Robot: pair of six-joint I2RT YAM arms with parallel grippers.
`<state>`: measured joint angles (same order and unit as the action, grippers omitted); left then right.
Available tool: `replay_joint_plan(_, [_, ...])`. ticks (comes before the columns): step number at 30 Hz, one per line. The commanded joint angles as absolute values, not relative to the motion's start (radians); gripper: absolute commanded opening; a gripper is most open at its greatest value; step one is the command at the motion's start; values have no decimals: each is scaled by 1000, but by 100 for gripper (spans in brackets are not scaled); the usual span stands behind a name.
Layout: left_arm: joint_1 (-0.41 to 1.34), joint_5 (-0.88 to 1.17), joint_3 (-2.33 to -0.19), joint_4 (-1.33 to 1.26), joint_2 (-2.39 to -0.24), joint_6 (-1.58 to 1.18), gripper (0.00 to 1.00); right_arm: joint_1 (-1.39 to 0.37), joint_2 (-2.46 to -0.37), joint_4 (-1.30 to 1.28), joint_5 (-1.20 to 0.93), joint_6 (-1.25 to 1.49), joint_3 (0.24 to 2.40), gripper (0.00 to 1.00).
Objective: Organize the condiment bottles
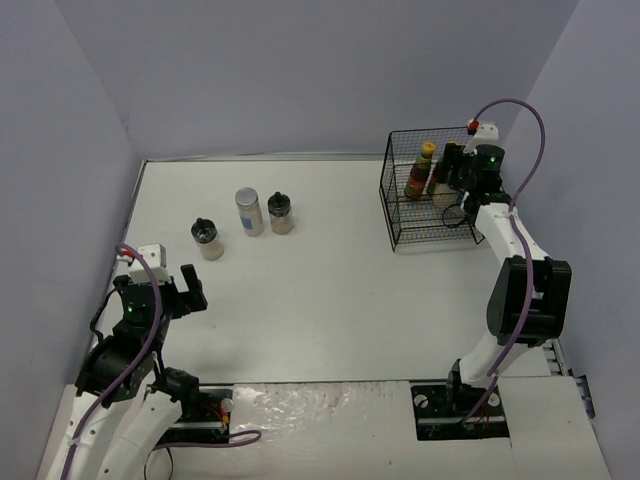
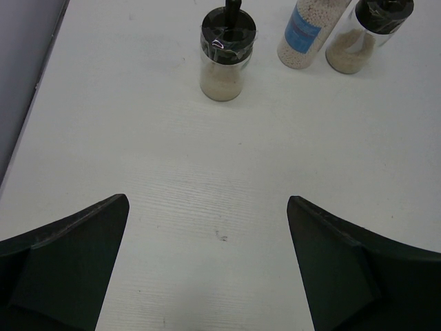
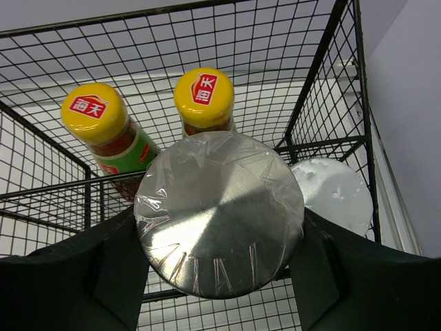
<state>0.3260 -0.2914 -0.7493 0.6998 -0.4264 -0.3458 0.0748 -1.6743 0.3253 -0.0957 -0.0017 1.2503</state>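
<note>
**Silver-Lidded Jar Clamped at the Wire Basket, Three Bottles Outside It**

A film-wrapped silver-lidded jar [image 3: 219,212] is clamped between the fingers [image 3: 103,269] of the right gripper [image 3: 219,234], which press on its two sides. It is held upright within the walls of the black wire basket [image 3: 324,62]. Whether its base rests on the basket floor cannot be told.

Three more bottles are seen standing inside the basket. A green-labelled sauce bottle [image 3: 93,110] and a second yellow-capped sauce bottle [image 3: 203,96] are set side by side, deeper in the basket than the held jar. A second silver-lidded jar [image 3: 331,193] is placed just beside the held jar, against the basket's right wall in the right wrist view.

Outside the basket, well to its left in the top view, three bottles are left upright on the white table [image 1: 340,290]. The first black-capped shaker [image 1: 281,213] is closest to the basket. A third silver-lidded jar [image 1: 248,212] with a blue label is just beyond it, and the second black-capped shaker [image 1: 207,238] is farthest from the basket.

The left gripper [image 2: 213,269] is held farthest from the basket, with its fingers spread wide apart and nothing between them. It is pointed toward the second black-capped shaker and is not in contact with it.
</note>
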Motion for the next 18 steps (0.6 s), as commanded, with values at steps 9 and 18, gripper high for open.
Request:
replay_joint_plan(9, [319, -281, -774, 641, -465, -351, 97, 109, -1716, 493, -169, 7, 1247, 15])
replay_joint_plan(18, [319, -281, -776, 644, -469, -353, 97, 109, -1749, 488, -155, 35, 1227, 41])
